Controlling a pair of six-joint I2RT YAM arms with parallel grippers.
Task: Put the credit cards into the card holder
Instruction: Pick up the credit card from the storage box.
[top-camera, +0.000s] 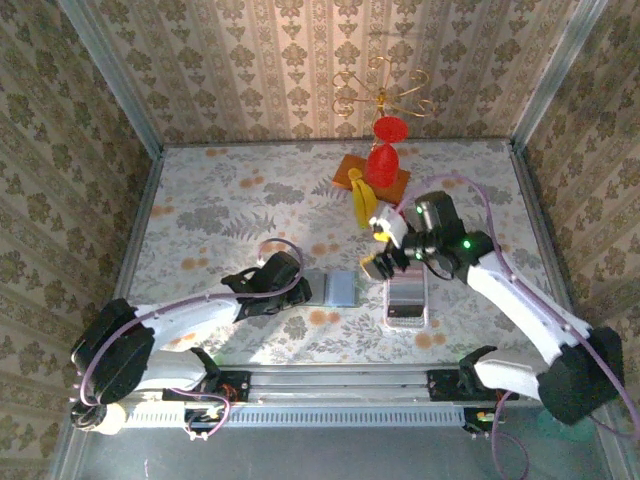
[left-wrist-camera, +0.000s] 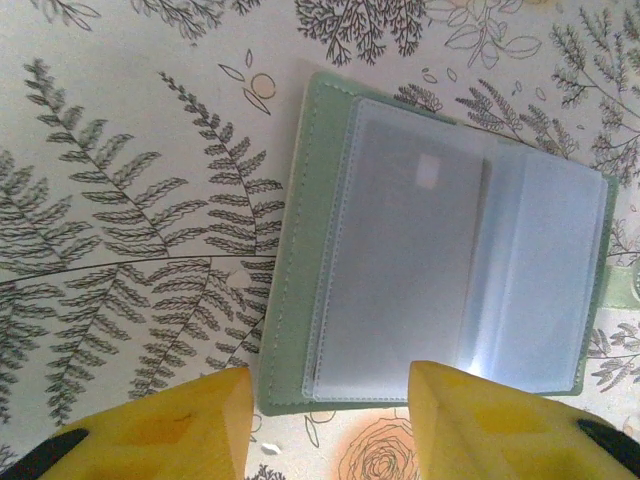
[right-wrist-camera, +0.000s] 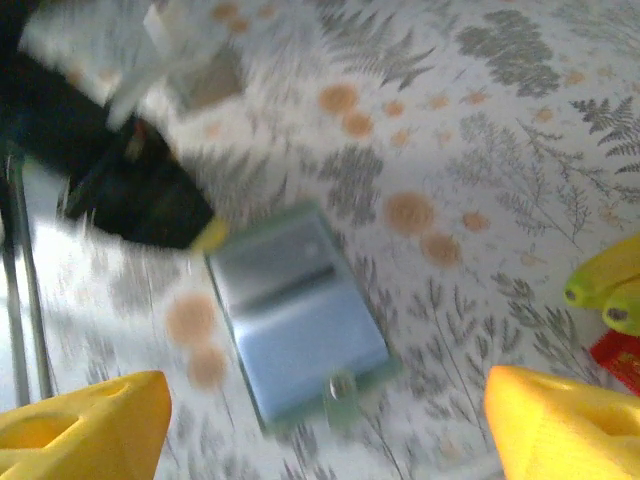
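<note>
Item 1, the card holder (top-camera: 342, 289): you will find it lying open and flat on the floral table (top-camera: 220, 215), near the middle of the near edge. It is between the two grippers. In your left wrist view the card holder (left-wrist-camera: 300, 250) shows a sage-green border and clear plastic sleeves. A greyish panel sits behind the left sleeve (whether that is a card cannot be told).

Item 2, the credit cards (top-camera: 407, 296): they lie in a long white tray (top-camera: 388, 312) just right of the holder. They read as grey and pinkish bands, too small for you to count.

Item 3, the left gripper (top-camera: 298, 290): it is at the holder's left edge. In its wrist view the left gripper (left-wrist-camera: 330, 430) has its yellow fingers (left-wrist-camera: 170, 430) spread apart, one on either side of the holder's near corner. They clamp nothing.

Item 4, the right gripper (top-camera: 376, 264): it hangs just beyond the tray's far end and right of the holder. Your right wrist view is blurred, yet the right gripper (right-wrist-camera: 325, 430) plainly has its jaws wide apart and empty. The holder (right-wrist-camera: 300, 320) lies below it on the table.

Item 5, far side of the table: a red goblet (top-camera: 385, 160) and a yellow banana (top-camera: 362, 195) on an orange board (top-camera: 345, 172), well apart from the holder.
</note>
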